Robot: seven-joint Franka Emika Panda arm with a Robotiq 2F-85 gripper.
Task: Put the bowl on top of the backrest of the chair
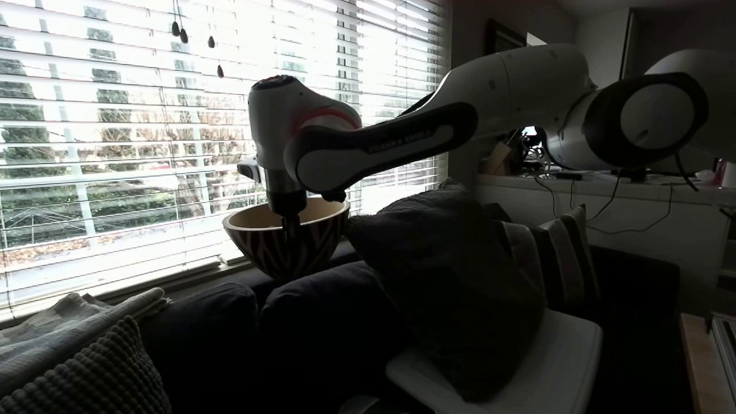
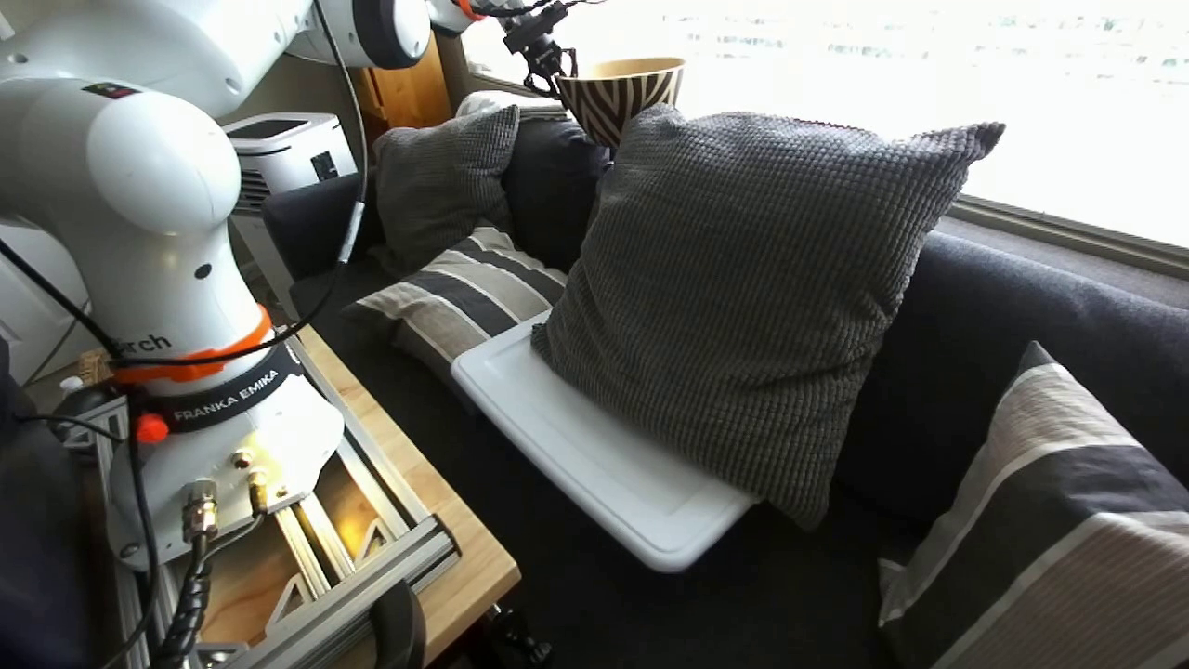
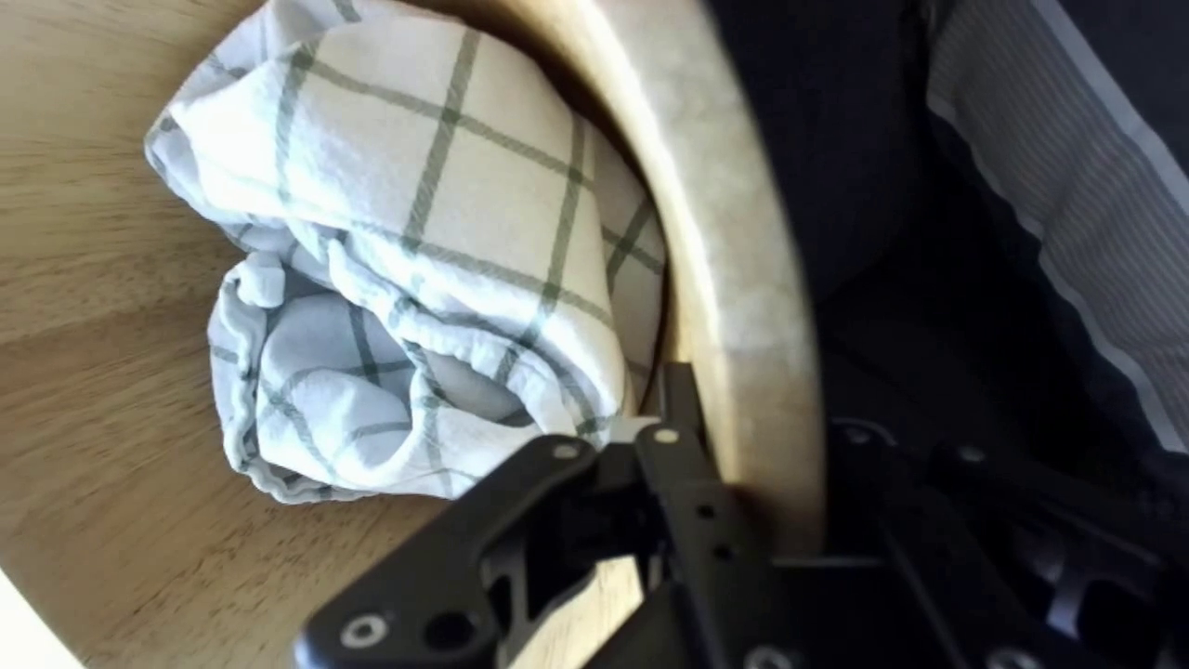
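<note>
1 wide, round bowl (image 1: 287, 257), tan inside with a pale rim and dark stripes outside, is roughly upright over the long, dark backrest (image 2: 1050, 307); contact is unclear.

We are in a home, in what looks like a living room: we see a long dark sofa (image 2: 1068, 297), striped pillows (image 2: 1059, 530) and grey pillows (image 2: 743, 288) along it, and a wide window (image 2: 855, 70) with blinds (image 1: 190, 126), trees (image 1: 23, 126) showing through.
</note>
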